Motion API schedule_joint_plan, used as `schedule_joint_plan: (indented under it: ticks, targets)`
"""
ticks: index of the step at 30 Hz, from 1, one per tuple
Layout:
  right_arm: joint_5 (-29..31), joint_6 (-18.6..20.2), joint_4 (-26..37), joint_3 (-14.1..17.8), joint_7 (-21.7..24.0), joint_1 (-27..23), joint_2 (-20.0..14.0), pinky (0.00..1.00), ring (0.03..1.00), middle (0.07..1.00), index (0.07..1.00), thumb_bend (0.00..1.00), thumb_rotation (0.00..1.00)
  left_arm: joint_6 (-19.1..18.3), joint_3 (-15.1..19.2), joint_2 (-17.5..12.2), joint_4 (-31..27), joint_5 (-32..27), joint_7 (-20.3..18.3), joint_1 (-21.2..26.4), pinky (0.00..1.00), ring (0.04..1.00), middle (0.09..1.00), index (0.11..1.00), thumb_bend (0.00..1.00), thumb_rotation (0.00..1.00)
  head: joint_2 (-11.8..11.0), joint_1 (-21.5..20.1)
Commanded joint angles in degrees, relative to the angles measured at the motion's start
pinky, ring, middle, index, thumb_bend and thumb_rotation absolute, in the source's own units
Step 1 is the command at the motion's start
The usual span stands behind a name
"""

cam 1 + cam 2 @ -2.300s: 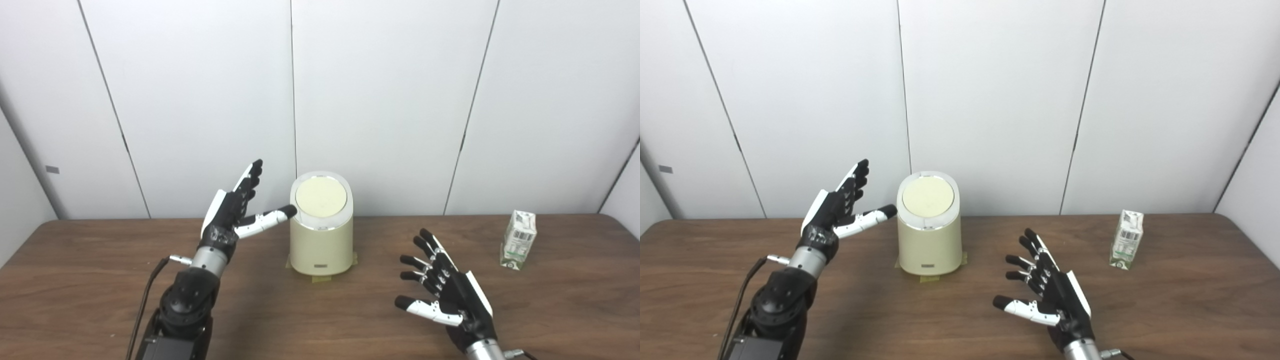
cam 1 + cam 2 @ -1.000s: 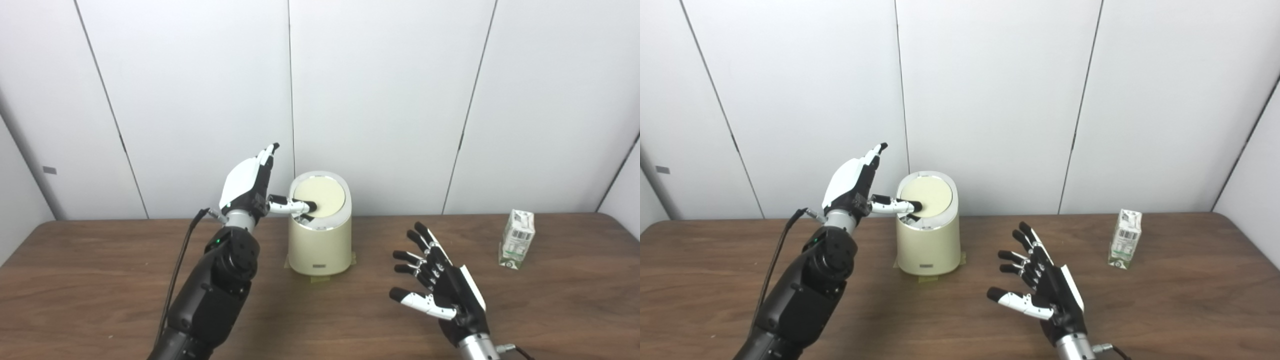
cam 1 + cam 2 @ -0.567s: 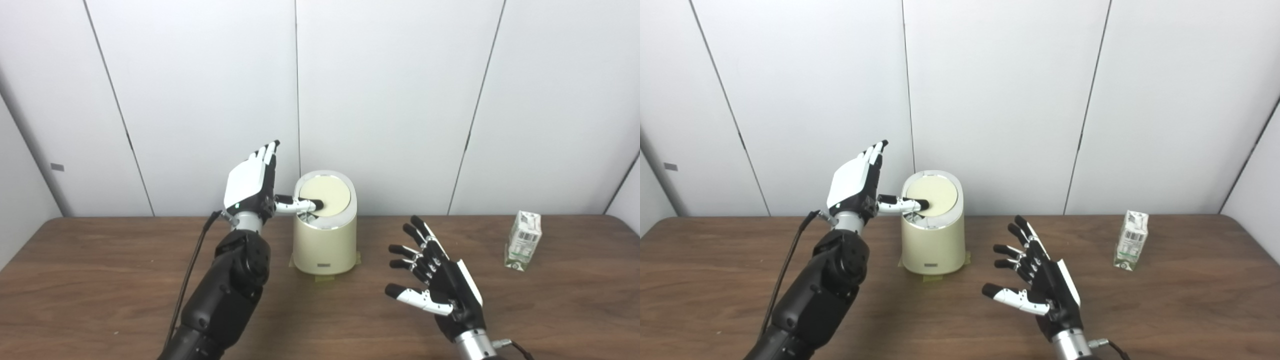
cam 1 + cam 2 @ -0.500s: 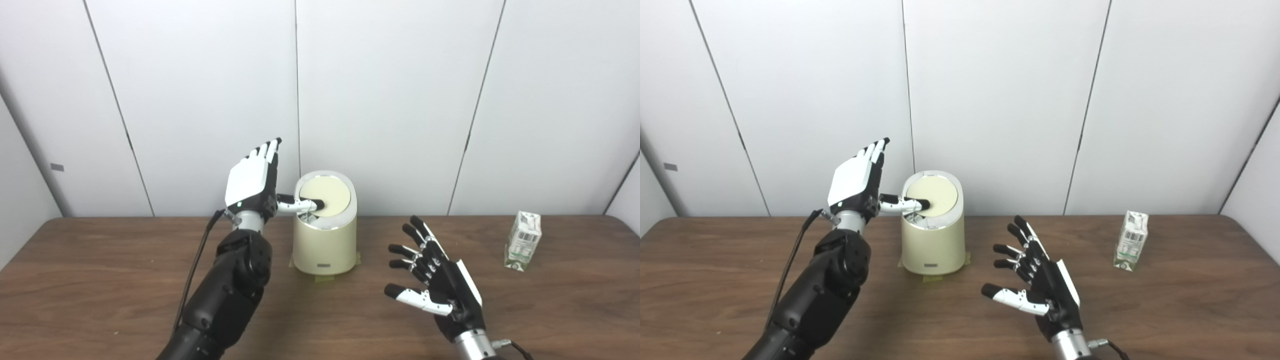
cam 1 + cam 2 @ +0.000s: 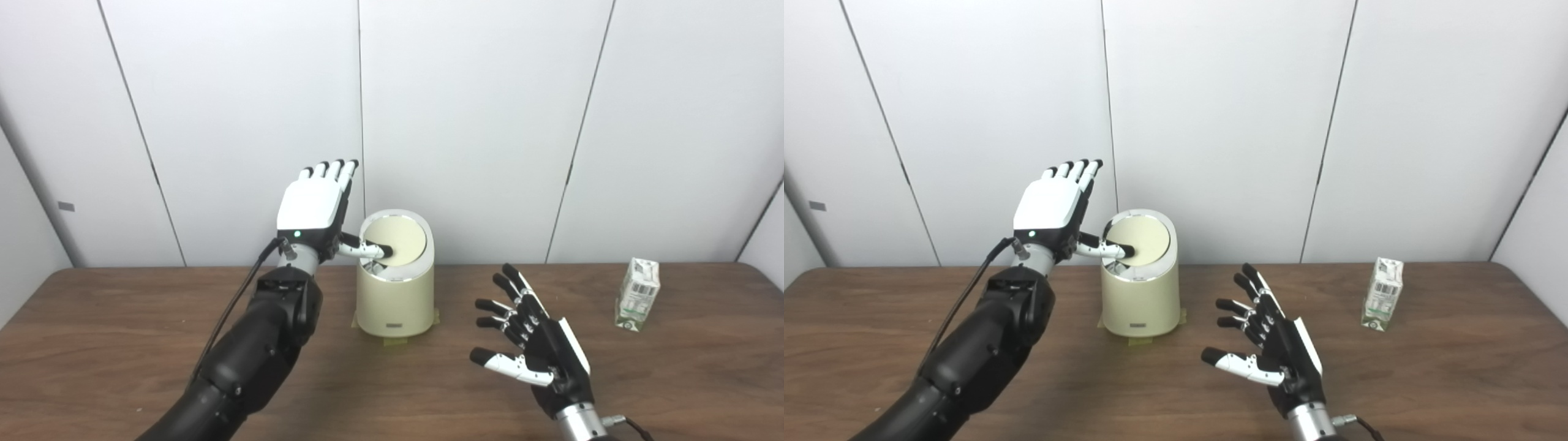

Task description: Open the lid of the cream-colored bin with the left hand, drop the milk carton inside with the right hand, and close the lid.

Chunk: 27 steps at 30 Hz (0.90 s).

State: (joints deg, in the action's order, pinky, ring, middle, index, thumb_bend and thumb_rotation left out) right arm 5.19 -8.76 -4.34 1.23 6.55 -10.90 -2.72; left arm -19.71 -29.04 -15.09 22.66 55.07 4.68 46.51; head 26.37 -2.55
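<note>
The cream-colored bin [image 5: 395,294] stands on the table's middle, its round lid [image 5: 401,237] tilted a little with the near-left edge pressed down. My left hand [image 5: 313,211] is open and raised upright just left of the bin, its thumb tip resting on the lid's near-left edge. The milk carton [image 5: 637,294] stands upright far right on the table. My right hand [image 5: 539,352] is open and empty, fingers spread, hovering right of the bin and well left of the carton.
The brown wooden table [image 5: 122,343] runs to a white panelled wall [image 5: 478,122] close behind the bin. Yellow tape [image 5: 395,340] shows under the bin's base. A black cable [image 5: 229,318] hangs along my left forearm.
My left hand has turned so its white back faces me, fingers pointing up, with the thumb staying on the lid's edge. My right hand has barely moved.
</note>
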Motion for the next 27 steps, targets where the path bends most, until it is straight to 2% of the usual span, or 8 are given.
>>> schedule_joint_plan:
  ticks: [1, 4, 12, 21, 24, 27]
  targets:
    - [-0.14, -1.66, 1.32, 0.08, -0.51, -2.22, 0.07, 0.67, 0.771, 0.934, 0.944, 0.81, 0.21, 0.46, -0.23, -1.37, -0.23, 2.09, -0.07, 1.99, 1.00, 1.000, 1.000, 1.000, 1.00, 0.27, 0.11, -0.07]
    - [-0.52, -1.62, 1.41, 0.05, -0.78, -2.31, 0.26, 0.67, 0.761, 0.929, 0.941, 0.81, 0.22, 1.14, -0.35, -1.60, -0.04, 2.14, -0.76, 1.74, 1.00, 1.000, 1.000, 1.000, 1.00, 0.27, 0.13, -0.15]
    - [-1.35, -0.88, 1.85, -0.01, -1.42, -2.46, 0.69, 0.67, 0.756, 0.924, 0.937, 0.82, 0.24, 3.34, -0.49, -0.37, 0.38, 1.98, 1.01, -0.66, 1.00, 1.000, 1.000, 1.000, 1.00, 0.30, 0.19, -0.44]
    - [-1.31, -0.04, 2.79, -0.27, -1.98, -2.30, 0.94, 0.67, 0.749, 0.922, 0.930, 0.82, 0.23, 3.70, -0.71, 0.65, 0.73, 2.12, 1.45, -0.58, 1.00, 1.000, 1.000, 1.000, 1.00, 0.32, 0.31, -0.64]
    - [-1.23, -0.49, 2.41, -0.44, -1.83, -2.35, 0.78, 0.66, 0.748, 0.923, 0.933, 0.80, 0.22, 4.45, 0.61, 0.65, 0.04, 0.80, 2.51, -0.54, 1.00, 1.000, 1.000, 1.000, 1.00, 0.34, 0.11, -0.60]
    - [-0.77, -0.53, 2.15, -0.43, -1.64, -2.38, 0.72, 0.66, 0.752, 0.923, 0.933, 0.80, 0.21, 5.31, 5.01, 1.85, -1.55, -3.35, 4.80, -0.89, 1.00, 1.000, 1.000, 1.000, 1.00, 0.38, -0.01, -0.52]
